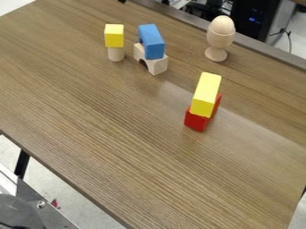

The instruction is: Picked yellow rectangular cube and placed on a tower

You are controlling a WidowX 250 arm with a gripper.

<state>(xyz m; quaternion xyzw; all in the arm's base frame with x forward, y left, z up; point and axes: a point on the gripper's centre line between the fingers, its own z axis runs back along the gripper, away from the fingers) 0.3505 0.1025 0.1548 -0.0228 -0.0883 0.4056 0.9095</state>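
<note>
Your yellow rectangular block (206, 91) partly hides the red block (196, 122), pale wooden egg (222, 25) behind. Can't tell if your gripper's parted or closed tbh.

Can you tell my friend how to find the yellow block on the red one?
On the brown table, find the wooden egg in its cup. Nearer the camera, a long yellow block rests on a red block. The other yellow block sits on pale wood, not red.

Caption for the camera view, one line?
Yellow rectangular block on a red block, near a wooden egg in its wooden cup.
</note>
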